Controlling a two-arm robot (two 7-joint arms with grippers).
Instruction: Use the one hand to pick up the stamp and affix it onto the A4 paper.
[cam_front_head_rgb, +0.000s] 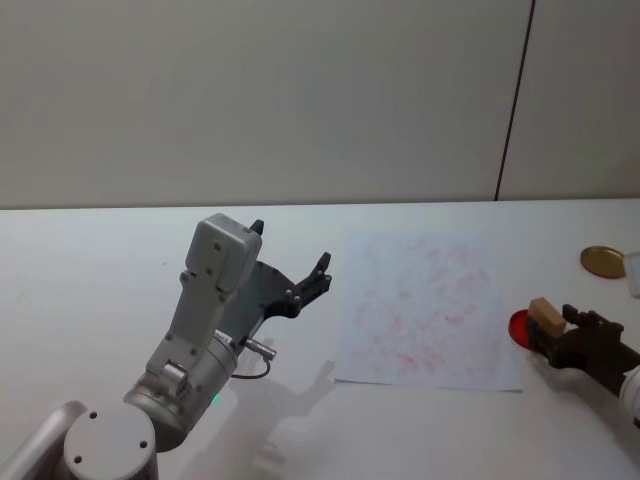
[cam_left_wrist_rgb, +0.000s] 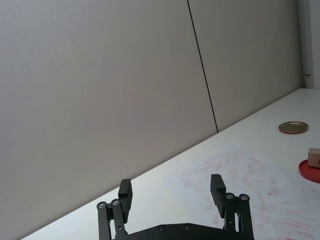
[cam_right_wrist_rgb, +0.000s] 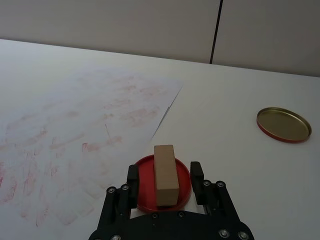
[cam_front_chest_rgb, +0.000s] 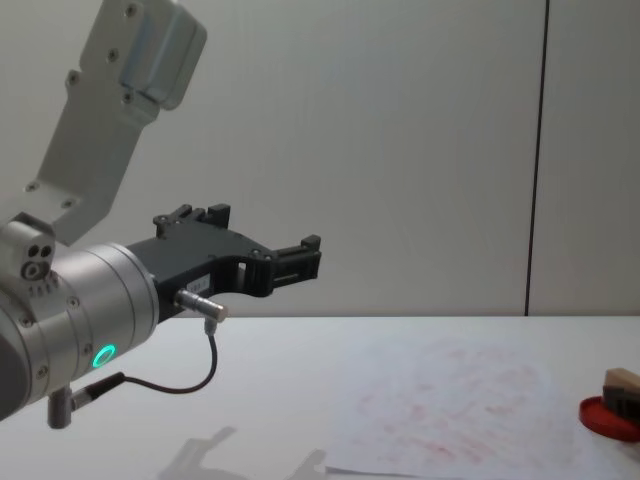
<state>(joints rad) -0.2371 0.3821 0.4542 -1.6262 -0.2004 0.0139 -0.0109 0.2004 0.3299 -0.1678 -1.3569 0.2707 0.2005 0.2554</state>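
Note:
The stamp (cam_front_head_rgb: 546, 316), a tan wooden block, stands on the flat red ink pad (cam_front_head_rgb: 518, 325) just right of the A4 paper (cam_front_head_rgb: 425, 310). The paper is covered with faint red smudges. My right gripper (cam_front_head_rgb: 558, 330) is open and low over the pad. Its fingers (cam_right_wrist_rgb: 132, 175) flank the stamp (cam_right_wrist_rgb: 165, 175) on both sides, with a small gap on each side. My left gripper (cam_front_head_rgb: 290, 248) hangs open and empty in the air, left of the paper. The chest view shows the stamp (cam_front_chest_rgb: 622, 385) at the far right edge.
A round gold lid (cam_front_head_rgb: 602, 261) lies on the white table behind the ink pad at the far right. The raised left arm (cam_front_head_rgb: 205, 300) stands over the table's left part. A pale wall closes the back edge.

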